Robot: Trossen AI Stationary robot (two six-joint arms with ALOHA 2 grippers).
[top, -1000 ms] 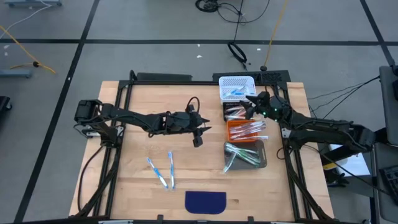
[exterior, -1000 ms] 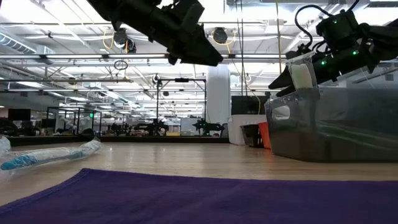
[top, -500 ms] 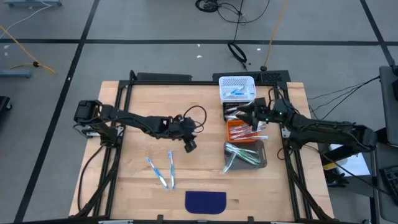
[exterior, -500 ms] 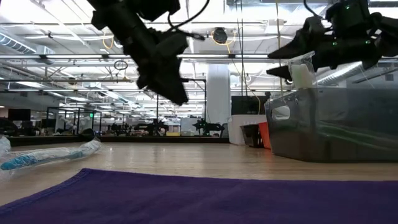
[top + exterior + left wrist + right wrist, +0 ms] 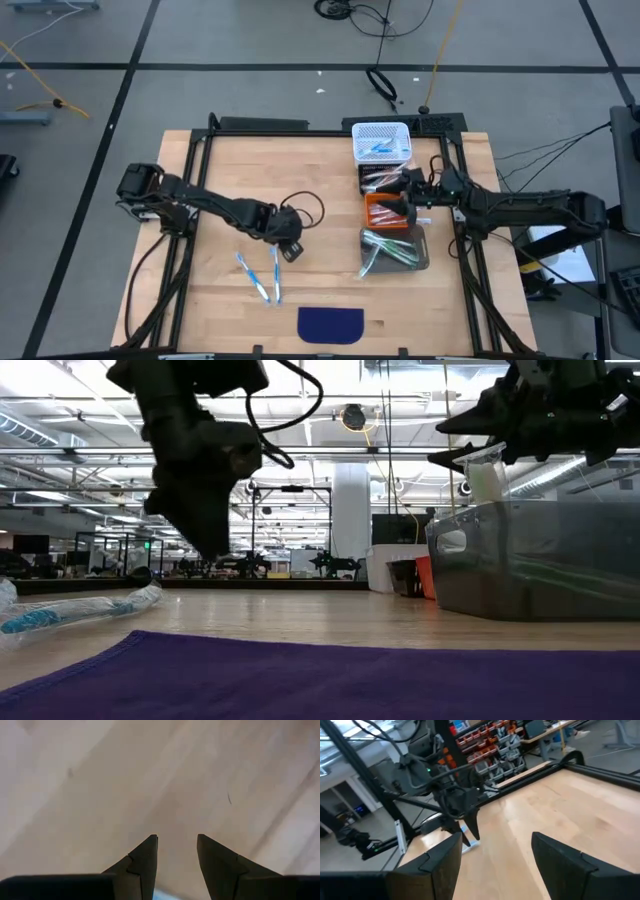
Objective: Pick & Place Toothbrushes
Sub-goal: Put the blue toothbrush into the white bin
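High view puts the left gripper (image 5: 291, 251) low over the bare wood of the table (image 5: 240, 160), its tips just beside the top end of the two loose toothbrushes (image 5: 266, 276), which lie side by side on the wood between the gripper and the dark blue mat (image 5: 331, 323) at the near edge. In the left wrist view the two dark fingers (image 5: 142, 862) stand apart with only wood grain between them and nothing held; a sliver of pale blue shows at the picture's edge between their bases, too little to name. The right gripper (image 5: 404, 203) hovers over the orange bin (image 5: 378, 217) in the row of bins on the right side, and its fingers (image 5: 440, 865) stand wide apart and empty in its own wrist view. More toothbrushes fill those bins: blue ones in the white basket (image 5: 381, 131) at the far end, others in the clear bin (image 5: 428, 258) nearest the mat. Low view shows one wrapped blue toothbrush (image 5: 80, 610) lying flat at the left, well apart from the left gripper hanging above the table. A second ago the left gripper was near the table's middle, higher and farther from the two loose brushes; it has since swung down toward them. The right gripper has come from the bin beside the basket to the orange one.
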